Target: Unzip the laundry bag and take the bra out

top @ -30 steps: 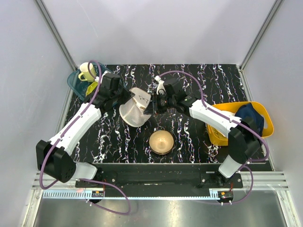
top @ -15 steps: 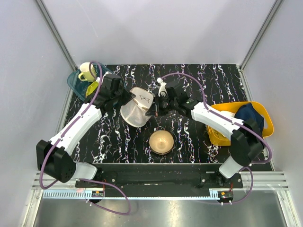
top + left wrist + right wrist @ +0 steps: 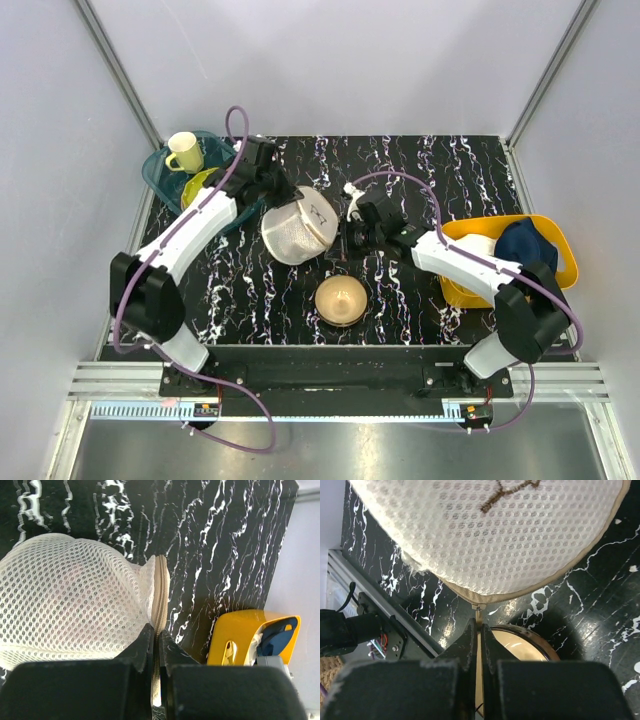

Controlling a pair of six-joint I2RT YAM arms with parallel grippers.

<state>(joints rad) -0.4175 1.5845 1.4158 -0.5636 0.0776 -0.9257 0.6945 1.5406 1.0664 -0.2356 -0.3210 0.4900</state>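
Fingers (image 3: 142,647) pinch bag (image 3: 65,600), marbled tbl (image 3: 400,290), grey walls (image 3: 330,60)

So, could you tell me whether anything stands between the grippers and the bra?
Yes: the laundry bag itself. Its zip lid looks closed, so mesh covers the bra, which isn't plainly visible. The left gripper and right gripper are both shut on its zip seam.

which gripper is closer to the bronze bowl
Right. The right gripper sits just beyond the bowl, at the zip of the laundry bag; the left gripper pinches its far side.
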